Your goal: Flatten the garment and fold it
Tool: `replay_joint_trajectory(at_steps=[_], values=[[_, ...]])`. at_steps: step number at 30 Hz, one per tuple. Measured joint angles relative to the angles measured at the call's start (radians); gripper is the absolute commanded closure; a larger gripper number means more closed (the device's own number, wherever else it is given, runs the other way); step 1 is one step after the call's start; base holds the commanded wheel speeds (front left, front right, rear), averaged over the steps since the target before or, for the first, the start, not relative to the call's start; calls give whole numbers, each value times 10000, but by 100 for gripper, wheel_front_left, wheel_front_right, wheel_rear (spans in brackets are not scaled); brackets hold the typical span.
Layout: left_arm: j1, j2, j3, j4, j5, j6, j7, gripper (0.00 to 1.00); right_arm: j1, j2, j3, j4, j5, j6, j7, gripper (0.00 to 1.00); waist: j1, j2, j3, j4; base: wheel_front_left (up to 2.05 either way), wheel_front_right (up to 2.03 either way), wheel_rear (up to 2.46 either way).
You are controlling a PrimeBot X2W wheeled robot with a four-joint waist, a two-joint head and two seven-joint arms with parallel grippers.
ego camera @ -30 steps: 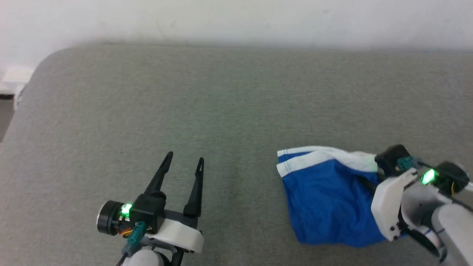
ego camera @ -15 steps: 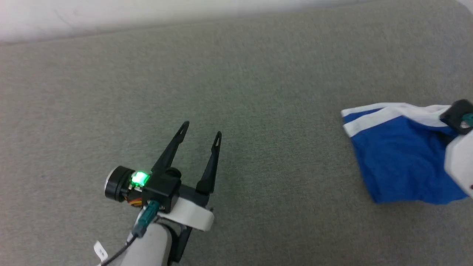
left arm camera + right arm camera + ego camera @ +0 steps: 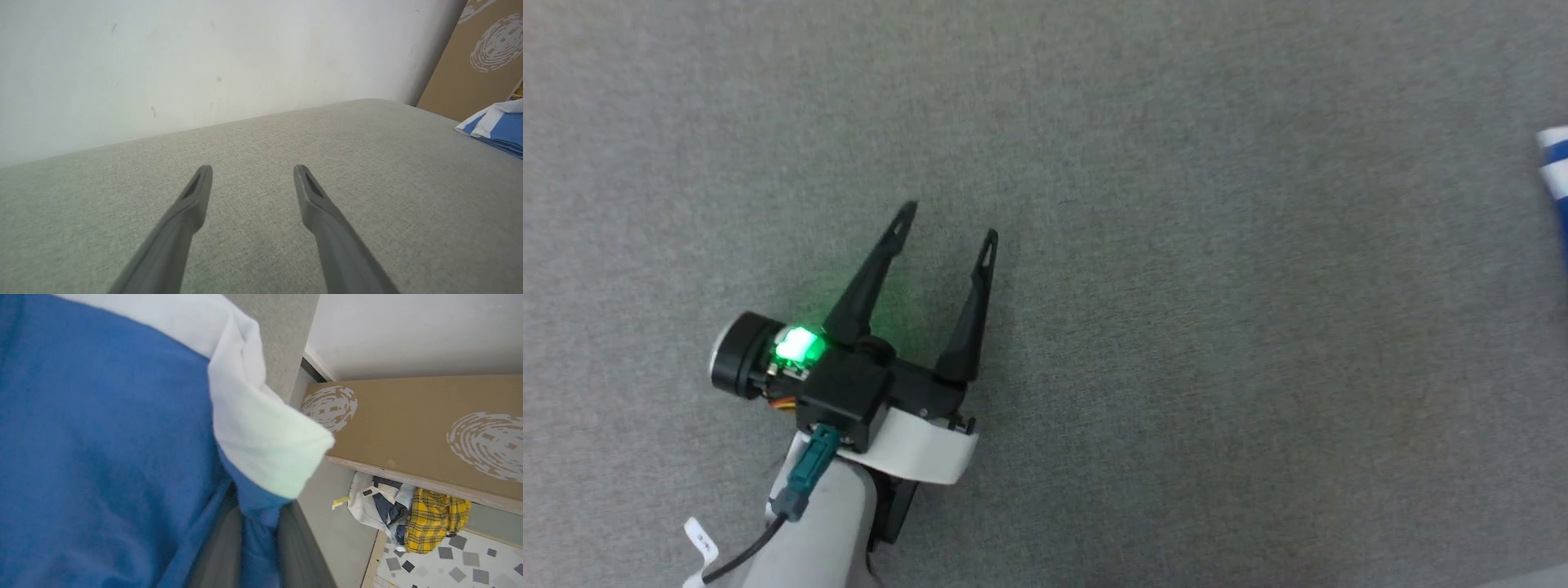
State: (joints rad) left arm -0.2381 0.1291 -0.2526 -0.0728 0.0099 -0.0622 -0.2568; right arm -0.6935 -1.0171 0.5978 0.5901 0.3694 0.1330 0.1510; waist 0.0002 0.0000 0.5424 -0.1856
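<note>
The garment [image 3: 102, 437], bright blue with white trim, hangs close before the right wrist camera. My right gripper [image 3: 255, 535] is shut on a blue fold of it, the cloth pinched between the two dark fingers. In the head view just a blue and white corner of the garment [image 3: 1555, 167] peeks in at the right edge. From the left wrist the garment [image 3: 496, 126] lies at the far right on the grey cushion. My left gripper [image 3: 945, 224] hovers open over bare grey fabric, nothing between its fingers [image 3: 196, 196].
The grey upholstered surface [image 3: 1176, 327] stretches around my left gripper and meets a white wall [image 3: 184, 61] at the back. A brown cardboard panel [image 3: 408, 428] stands beyond its right end, with a heap of clothes [image 3: 412, 518] on the floor below.
The head camera has swung right and down, while the garment and right arm slid out at the right edge. Both grippers kept their states.
</note>
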Motion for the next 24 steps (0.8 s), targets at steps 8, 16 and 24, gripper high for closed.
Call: replay_joint_trajectory(at_steps=[8,16,24], values=[[-321,6,-134,-619,0,0,-48,0,-395,119,-1684,2435,-1567,0,-984,100,-2,0,941,184,0,0,0],[-352,-73,-330,-581,-90,23,-75,0,-438,878,-2600,3580,-2566,0,-2004,0,-2,0,993,527,0,0,0],[-117,-148,-263,205,-397,198,-61,0,-1239,947,-2815,4203,-3308,0,-2938,0,-2,0,-143,647,0,0,0]])
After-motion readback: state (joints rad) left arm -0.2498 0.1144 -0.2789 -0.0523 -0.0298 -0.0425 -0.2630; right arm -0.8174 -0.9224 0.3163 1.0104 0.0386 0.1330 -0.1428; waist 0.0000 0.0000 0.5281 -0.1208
